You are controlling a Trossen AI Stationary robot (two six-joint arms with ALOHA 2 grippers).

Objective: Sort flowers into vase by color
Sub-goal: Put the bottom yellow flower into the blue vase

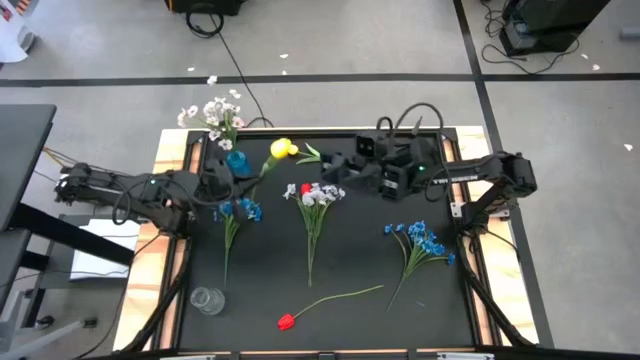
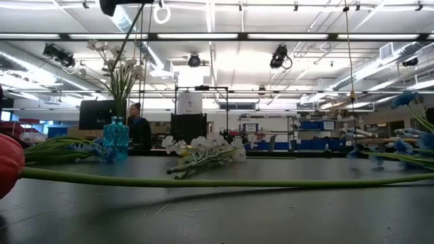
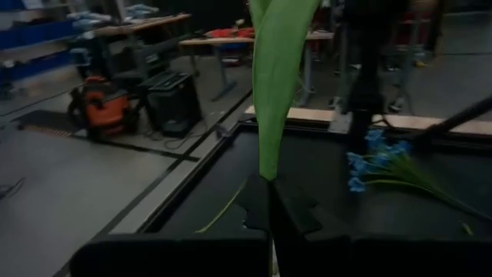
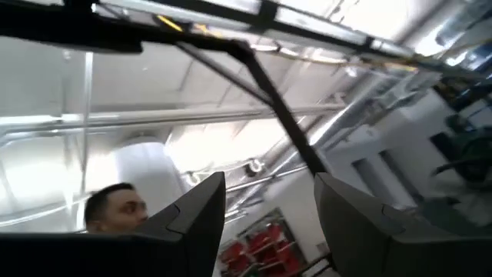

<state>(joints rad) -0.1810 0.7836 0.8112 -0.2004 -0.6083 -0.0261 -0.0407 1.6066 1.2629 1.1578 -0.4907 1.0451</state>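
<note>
Red tulip (image 2: 8, 165), lying nearest the low camera at the near edge of the dark surface (image 1: 350, 270), stretches its long green stem right across that view, untouched. Largest on the surface are the two arms. The left arm reaches in from the left side, its forearm low and level, wrist turned toward the right side of the table; the left gripper (image 3: 270, 201) is pressed together, pinching the green stem and leaf of the yellow tulip (image 1: 281, 149), whose head hangs just right of the blue vase (image 1: 236, 160). That vase already holds a white spray (image 1: 213, 112). The right arm folds across the far middle, its wrist tipped up so its camera sees the ceiling; the right gripper (image 4: 269, 201) stands spread and holds nothing. My judgement: the tulip should go where its colour belongs, perhaps the clear vase (image 1: 207, 299) at the near left, so keep the pinch firm, lift the stem upright and lower its foot straight into the mouth. Loose still are a white bunch (image 1: 314, 194) at centre, a blue spray (image 1: 238, 209) by the left gripper and another blue spray (image 1: 420, 239) at right.
</note>
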